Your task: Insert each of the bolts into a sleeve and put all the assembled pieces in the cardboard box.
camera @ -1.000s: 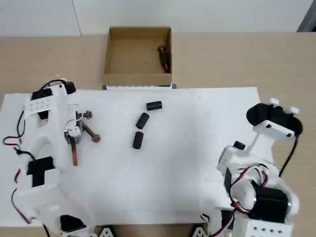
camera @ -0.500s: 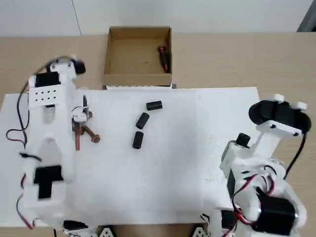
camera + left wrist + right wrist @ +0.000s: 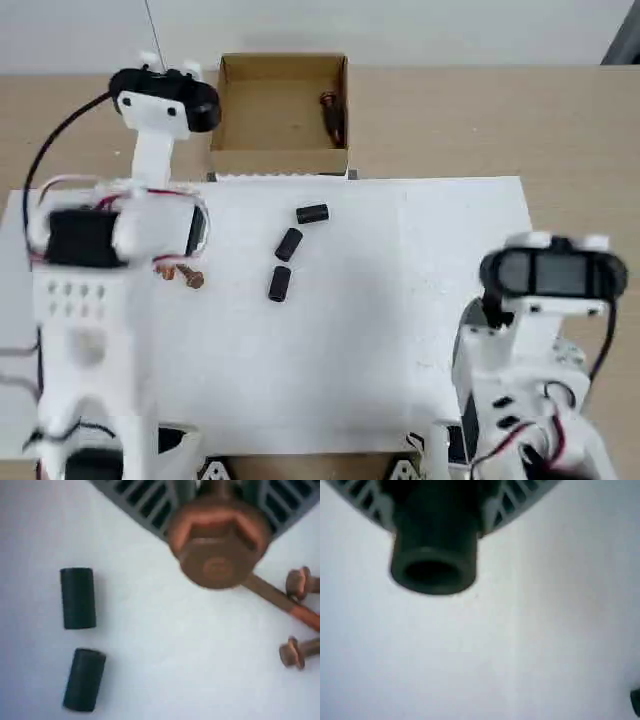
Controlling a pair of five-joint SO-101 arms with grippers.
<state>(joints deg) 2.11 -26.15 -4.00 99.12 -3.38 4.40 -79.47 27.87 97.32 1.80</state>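
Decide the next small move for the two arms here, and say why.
Probably bring the two together, lining shank to bore: the left gripper grips a bolt, the right gripper an empty sleeve, and they are far apart.

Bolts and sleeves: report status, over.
Left gripper shut on bolt. Right gripper shut on sleeve. Three loose sleeves on mat; one assembled piece in cardboard box.
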